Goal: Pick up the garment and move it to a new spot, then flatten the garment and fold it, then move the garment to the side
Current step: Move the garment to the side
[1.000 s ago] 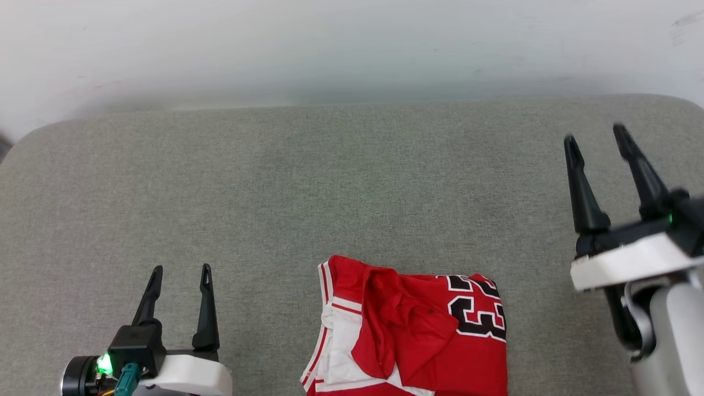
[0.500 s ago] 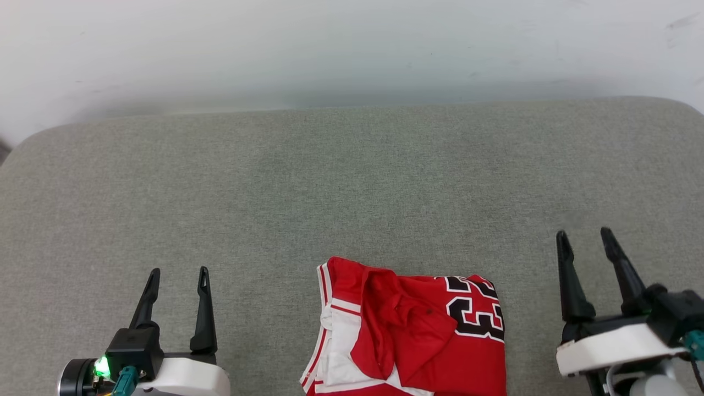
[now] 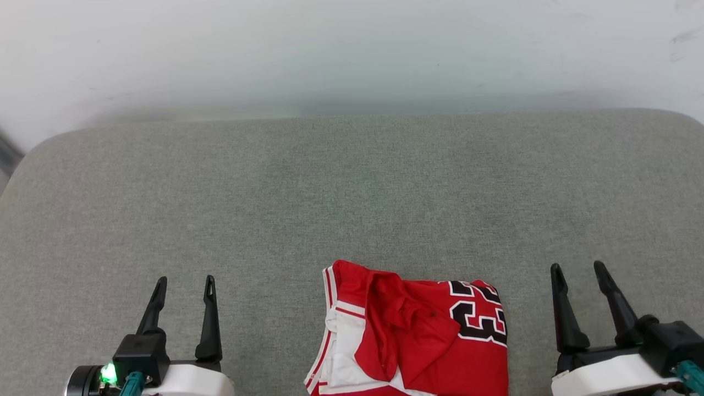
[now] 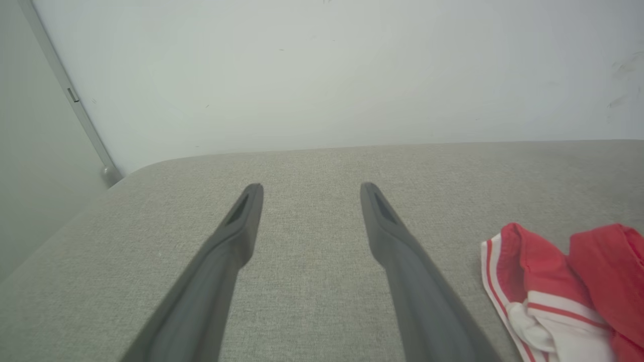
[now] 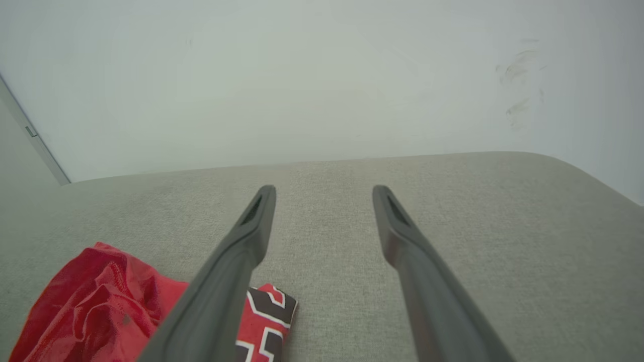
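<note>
garment (image 3: 415, 335) lies folded and rumpled at the near middle of the grey cushion (image 3: 352, 192). left gripper (image 3: 185, 281) and right gripper (image 3: 577, 269) flank it, well apart from it, both wide open and empty.

The grey padded surface (image 3: 352, 192) lies open from 9 through 12 to 3 o'clock. The wall (image 3: 352, 49) bounds it at 12 o'clock. The garment (image 3: 418, 335) occupies 6 o'clock; bare lanes flank it at 7 and 5 o'clock.
</note>
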{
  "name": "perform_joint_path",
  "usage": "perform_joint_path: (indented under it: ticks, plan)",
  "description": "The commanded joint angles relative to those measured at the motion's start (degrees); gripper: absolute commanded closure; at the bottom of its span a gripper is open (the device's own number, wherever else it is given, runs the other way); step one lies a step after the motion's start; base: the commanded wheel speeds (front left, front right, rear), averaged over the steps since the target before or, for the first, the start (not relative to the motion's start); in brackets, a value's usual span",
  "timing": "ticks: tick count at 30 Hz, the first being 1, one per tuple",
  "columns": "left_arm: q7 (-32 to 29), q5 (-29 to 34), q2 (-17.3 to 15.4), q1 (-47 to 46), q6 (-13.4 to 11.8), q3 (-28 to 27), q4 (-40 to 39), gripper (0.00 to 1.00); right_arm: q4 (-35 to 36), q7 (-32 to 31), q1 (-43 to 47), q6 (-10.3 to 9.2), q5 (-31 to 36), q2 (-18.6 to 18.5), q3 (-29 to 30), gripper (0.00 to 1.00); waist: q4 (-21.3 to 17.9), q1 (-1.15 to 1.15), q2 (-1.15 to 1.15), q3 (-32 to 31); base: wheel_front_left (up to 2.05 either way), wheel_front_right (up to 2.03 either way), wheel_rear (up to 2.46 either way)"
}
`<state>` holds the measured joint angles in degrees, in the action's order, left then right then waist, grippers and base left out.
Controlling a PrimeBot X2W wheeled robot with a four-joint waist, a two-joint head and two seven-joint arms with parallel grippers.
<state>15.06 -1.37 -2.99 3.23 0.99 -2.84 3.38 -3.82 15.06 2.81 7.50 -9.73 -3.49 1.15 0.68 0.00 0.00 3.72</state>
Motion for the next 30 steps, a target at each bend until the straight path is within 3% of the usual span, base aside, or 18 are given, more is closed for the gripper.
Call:
perform_joint_path:
  ticks: [1, 6, 13, 16, 22, 27, 30]
  plan:
    - [0.1, -0.2, 0.0, 0.6, -0.1, -0.2, 0.0, 0.00, 0.5, 0.1, -0.3, -0.02, 0.3, 0.3, 0.2, 0.00, 0.0, 0.00, 0.00, -0.1, 0.00, 0.00, 0.00]
    - [0.1, -0.3, 0.1, 0.7, -0.1, 0.0, 0.2, 0.00, 2.2, -0.1, -5.2, -0.02, 0.1, -1.9, 1.8, 0.00, 0.3, 0.00, 0.00, -0.6, 0.00, 0.00, 0.00]
    - [0.1, -0.7, 0.1, 0.5, 0.0, 0.4, 0.4, 0.00, 7.4, -7.6, -17.1, -0.02, -4.2, -10.1, 0.7, 0.00, 0.7, 0.00, 0.00, -0.1, 0.00, 0.00, 0.00]
    - [0.1, -0.8, 0.1, 0.0, 0.1, 0.5, 0.5, 0.00, 8.3, -17.3, -21.2, -0.02, -8.6, -14.5, -2.1, 0.00, 1.0, 0.00, 0.00, 0.4, 0.00, 0.00, 0.00]
    - [0.1, -1.0, 0.1, -1.2, 0.3, 0.3, 0.3, 0.00, 7.2, -43.2, -25.1, -0.02, -22.5, -22.8, -7.7, 0.00, 1.4, 0.00, 0.00, 2.1, 0.00, 0.00, 0.00]
    - [0.1, -1.1, 0.1, -2.4, 0.6, 0.6, 0.2, 0.00, 5.9, -62.1, -22.3, -0.02, -36.0, -26.7, -9.1, 0.00, 2.1, 0.00, 0.00, 4.1, 0.00, 0.00, 0.00]
    - [0.1, -1.1, 0.1, -3.4, 0.8, 0.9, 0.2, 0.00, 4.7, -67.4, -19.5, -0.02, -40.6, -26.9, -8.6, 0.00, 2.9, 0.00, 0.00, 5.5, 0.00, 0.00, 0.00]
